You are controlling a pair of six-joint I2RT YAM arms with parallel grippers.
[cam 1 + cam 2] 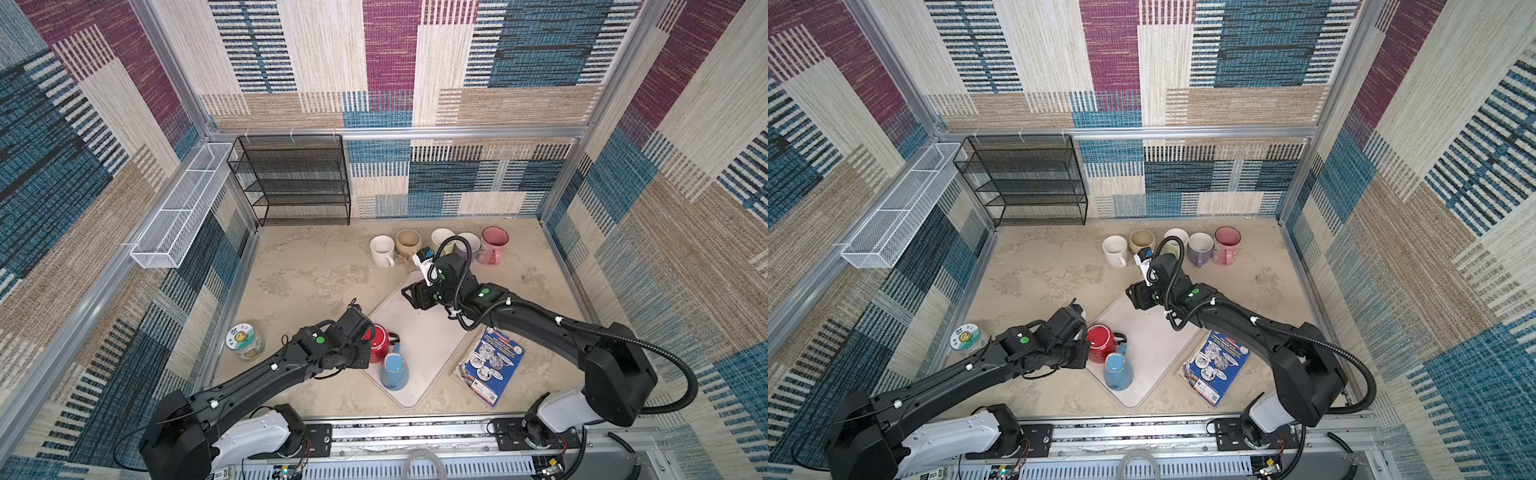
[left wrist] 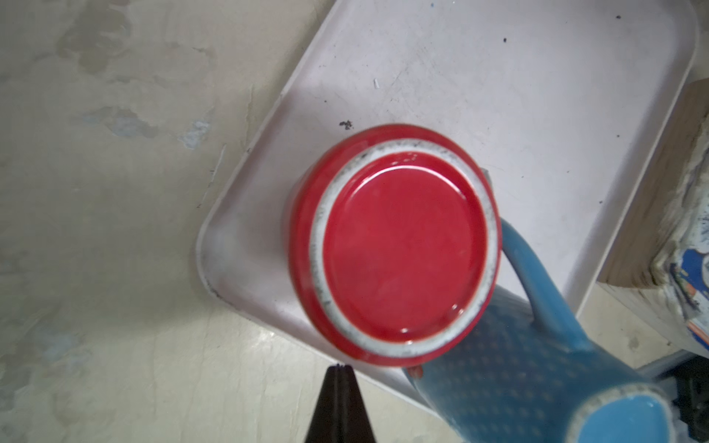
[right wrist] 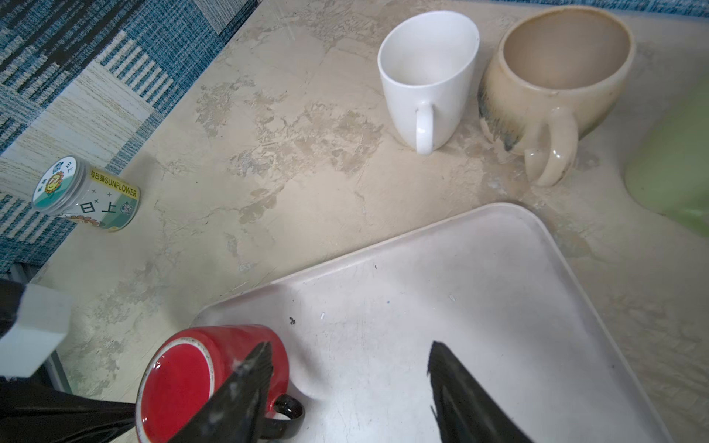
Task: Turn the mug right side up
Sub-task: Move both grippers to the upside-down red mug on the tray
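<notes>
My left hand (image 2: 339,383) is pressed together beside the red mug (image 1: 379,341); one blue mug (image 1: 394,370) stands just beside it. My right hand (image 3: 350,347) is spread; five mugs (image 1: 1115,250) stand behind.

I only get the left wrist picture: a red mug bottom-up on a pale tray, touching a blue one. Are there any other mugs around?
Observer: Yes. Five more stand upright in a row at the back of the table, from a white mug to a pink mug.
Operator: Does the red one have a handle? I see none.
Observer: It does. The right wrist view shows a black handle on the red mug.
Operator: Where is the other arm?
Observer: The right gripper hangs open over the tray, holding nothing.
</notes>
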